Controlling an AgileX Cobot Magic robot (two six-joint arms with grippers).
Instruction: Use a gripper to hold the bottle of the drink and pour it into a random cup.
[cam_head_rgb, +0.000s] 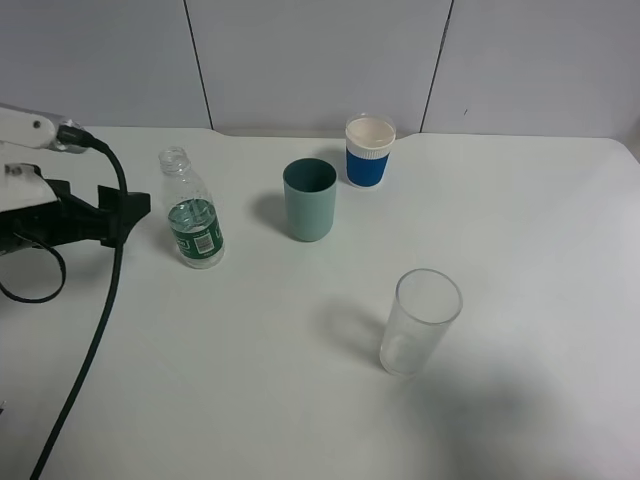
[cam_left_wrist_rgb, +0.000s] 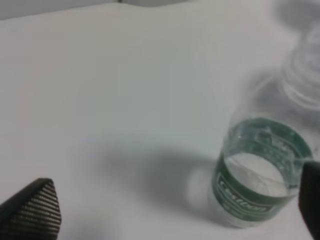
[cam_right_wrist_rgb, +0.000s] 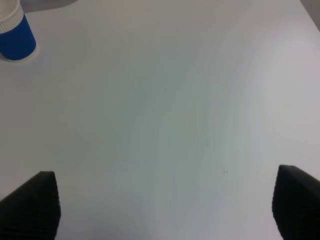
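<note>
The bottle of the drink (cam_head_rgb: 193, 212) stands upright and uncapped on the white table, with a dark green label and a little clear liquid inside. My left gripper (cam_head_rgb: 128, 210) hovers just left of it, open, holding nothing. In the left wrist view the bottle (cam_left_wrist_rgb: 259, 172) sits ahead of the left gripper (cam_left_wrist_rgb: 172, 212), close to one black ribbed finger (cam_left_wrist_rgb: 311, 200) and apart from the other. The teal-green cup (cam_head_rgb: 310, 200) stands right of the bottle. My right gripper (cam_right_wrist_rgb: 162, 205) is open over bare table and is out of the exterior high view.
A white-and-blue cup (cam_head_rgb: 370, 150) stands behind the teal cup and also shows as the white-and-blue cup (cam_right_wrist_rgb: 15, 36) in the right wrist view. A clear glass tumbler (cam_head_rgb: 420, 322) stands nearer the front. The left arm's black cable (cam_head_rgb: 95, 340) trails over the table's left side.
</note>
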